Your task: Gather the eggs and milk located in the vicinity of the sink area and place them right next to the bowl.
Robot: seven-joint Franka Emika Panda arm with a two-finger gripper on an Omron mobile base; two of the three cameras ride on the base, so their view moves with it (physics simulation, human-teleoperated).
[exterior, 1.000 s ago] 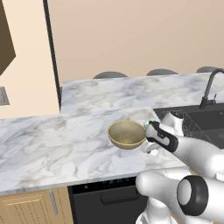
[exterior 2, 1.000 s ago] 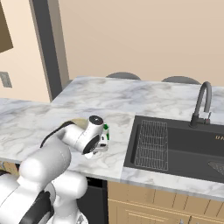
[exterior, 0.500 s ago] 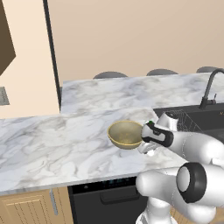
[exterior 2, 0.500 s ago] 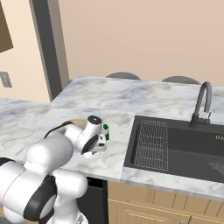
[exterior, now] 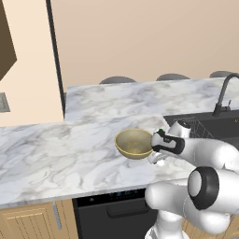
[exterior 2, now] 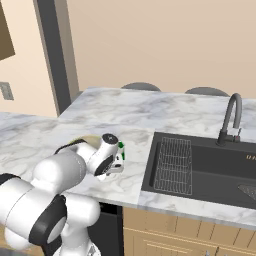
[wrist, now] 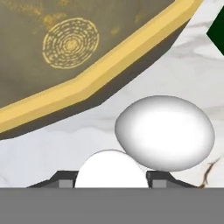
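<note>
The dull gold bowl (exterior: 133, 142) sits on the marble counter, and its rim (wrist: 109, 65) crosses the top of the hand view. A white egg (wrist: 165, 132) lies on the counter just beside the bowl. My gripper (wrist: 111, 177) hangs low over the counter at the bowl's sink side (exterior: 157, 158), shut on a second white egg (wrist: 111, 168) that sits between its dark fingertips (wrist: 61, 178). A dark green corner (wrist: 217, 26) shows past the lying egg; I cannot tell whether it is the milk. The black sink (exterior 2: 210, 165) lies to the right.
A dark arched faucet (exterior 2: 231, 117) stands behind the sink, and a wire grid (exterior 2: 173, 165) lies in its left half. Marble counter (exterior: 60, 149) stretches left of the bowl. The same level counter (exterior: 140, 95) runs on behind. The front counter edge is close to the hand.
The hand has crept slightly toward the bowl and the arm's elbow has swung. The bowl has stayed put.
</note>
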